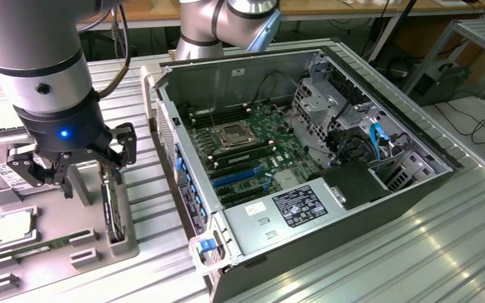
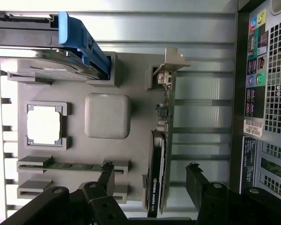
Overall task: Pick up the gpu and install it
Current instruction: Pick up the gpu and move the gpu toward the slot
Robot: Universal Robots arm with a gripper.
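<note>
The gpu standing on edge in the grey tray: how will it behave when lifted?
Probably stiff: the gpu is a flat board with a metal bracket. Likely light for its size, being thin. Standing on edge in the tray, it could tip if nudged sideways.

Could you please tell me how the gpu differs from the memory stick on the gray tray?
The gpu is black with a silver bracket; the memory stick is green. The gpu stands taller and bulkier; the memory stick is narrow and low. The gpu lies under the gap between the open gripper's fingers; the memory stick lies off to one side, running crosswise to the gpu. Both sit in holders on the gray tray.
</note>
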